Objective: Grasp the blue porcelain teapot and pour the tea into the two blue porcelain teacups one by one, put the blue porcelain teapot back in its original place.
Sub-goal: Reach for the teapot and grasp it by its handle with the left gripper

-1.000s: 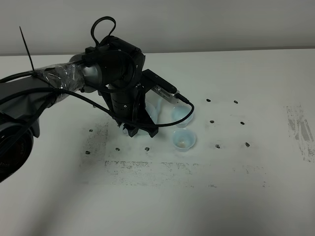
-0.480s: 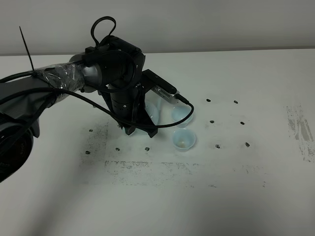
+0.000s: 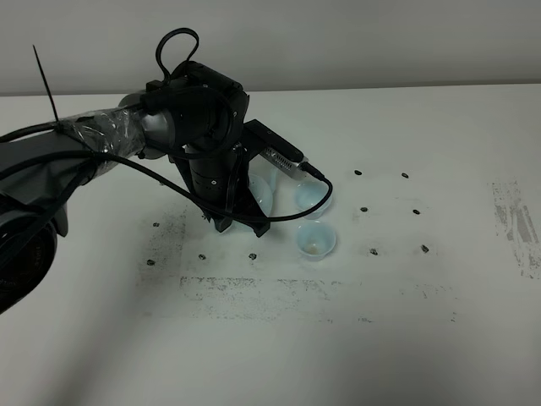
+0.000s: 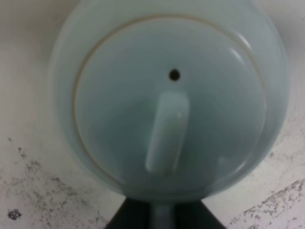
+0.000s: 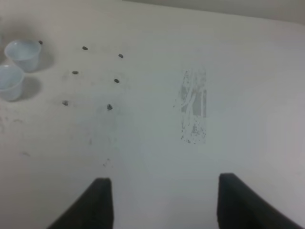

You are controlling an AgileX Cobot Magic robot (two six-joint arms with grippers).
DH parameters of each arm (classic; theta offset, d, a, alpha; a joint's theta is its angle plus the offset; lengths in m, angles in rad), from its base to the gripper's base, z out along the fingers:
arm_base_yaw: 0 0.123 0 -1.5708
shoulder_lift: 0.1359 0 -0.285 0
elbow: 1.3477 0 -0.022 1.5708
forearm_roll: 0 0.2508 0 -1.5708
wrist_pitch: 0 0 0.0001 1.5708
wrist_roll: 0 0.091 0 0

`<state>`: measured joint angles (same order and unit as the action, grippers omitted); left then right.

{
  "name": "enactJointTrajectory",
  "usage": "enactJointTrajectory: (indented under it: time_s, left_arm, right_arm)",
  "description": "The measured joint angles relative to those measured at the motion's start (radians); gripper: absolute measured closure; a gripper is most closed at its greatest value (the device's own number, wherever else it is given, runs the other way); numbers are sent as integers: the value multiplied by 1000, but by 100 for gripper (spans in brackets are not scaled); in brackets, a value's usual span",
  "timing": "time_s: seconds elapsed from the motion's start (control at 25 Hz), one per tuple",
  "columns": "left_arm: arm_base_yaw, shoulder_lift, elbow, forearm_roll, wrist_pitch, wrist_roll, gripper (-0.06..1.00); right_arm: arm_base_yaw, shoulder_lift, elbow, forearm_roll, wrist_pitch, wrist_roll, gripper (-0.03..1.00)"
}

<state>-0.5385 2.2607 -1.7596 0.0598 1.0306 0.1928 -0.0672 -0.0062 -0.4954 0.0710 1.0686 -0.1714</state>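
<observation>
Gripping: left claw [image 4: 162, 215] closed on glossy round-bellied teapot [image 4: 119, 105] | right claw [image 5: 164, 186] spread open | table [image 3: 380, 355] matte, scuffed

A white table [image 3: 423, 355] fills nearly the whole scene, its top marked with grey scuffed patches [image 3: 516, 224] and scattered small dark dots [image 3: 404, 176]. Behind its far edge rises a plain pale grey wall [image 3: 380, 42]. The light is cool and soft.
</observation>
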Motion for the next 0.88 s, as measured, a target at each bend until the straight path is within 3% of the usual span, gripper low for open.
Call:
enactJointTrajectory:
  time_s: [0.88]
  left_arm:
    - [0, 0, 0, 0, -12, 4, 89]
  right_arm:
    - [0, 0, 0, 0, 0, 0, 46]
